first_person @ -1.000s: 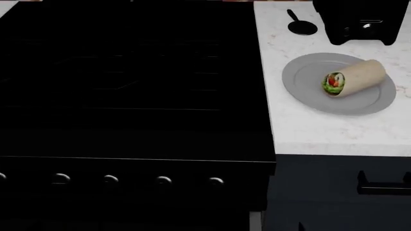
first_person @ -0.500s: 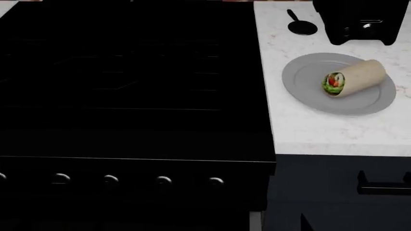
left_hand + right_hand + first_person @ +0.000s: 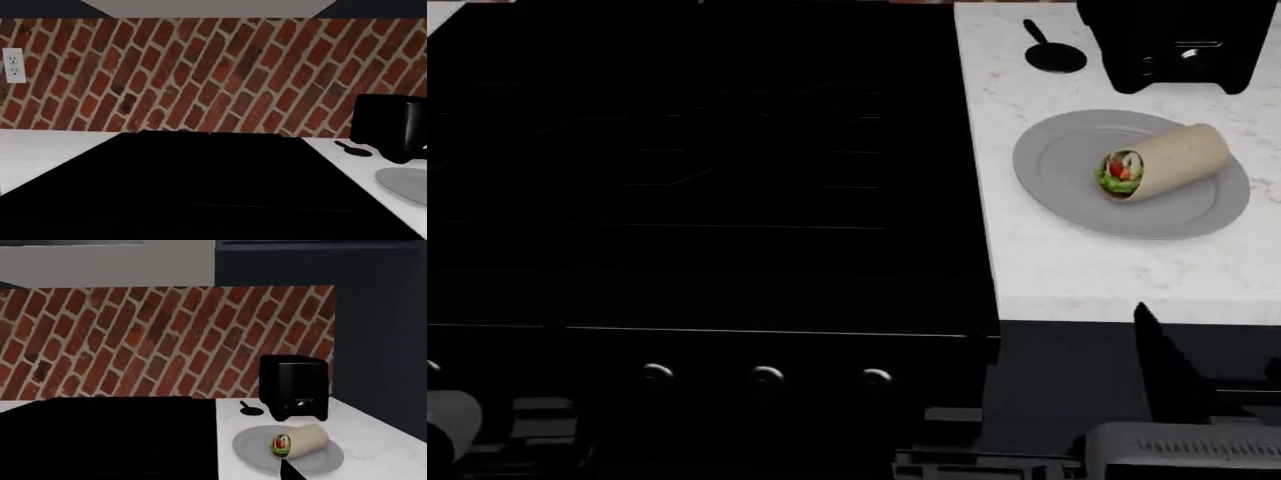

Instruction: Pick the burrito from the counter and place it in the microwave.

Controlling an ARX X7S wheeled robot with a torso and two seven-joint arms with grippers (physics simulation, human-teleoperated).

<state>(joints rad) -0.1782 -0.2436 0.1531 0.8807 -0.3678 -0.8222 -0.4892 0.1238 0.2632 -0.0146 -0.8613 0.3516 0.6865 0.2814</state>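
1. The burrito (image 3: 1165,160) lies on its side on a grey plate (image 3: 1054,175), cut end with green and red filling turned toward the stove, tortilla end pointing at the toaster
2. The plate sits on the white counter (image 3: 1094,280), just beside the black stove top (image 3: 694,170); behind it stand a black toaster (image 3: 1181,40) and a small dark spoon-like item (image 3: 1052,52) (too small to identify)
3. The right gripper (image 3: 1161,375) shows as a dark finger rising at the counter's near edge, with part of its pale body low in the head view, well short of the plate; whether its jaws are apart or closed cannot be told, and it appears to hold nothing
4. The left gripper is only partly visible; a pale part of it with a dark grey block shows low in the head view
5. Judged step: the reach toward the burrito. Doing it well likely means coming in above the plate, jaws spread wider than the roll, and closing across its beige middle, not the loose filling end
6. No microwave is visible, so the placing route cannot be judged
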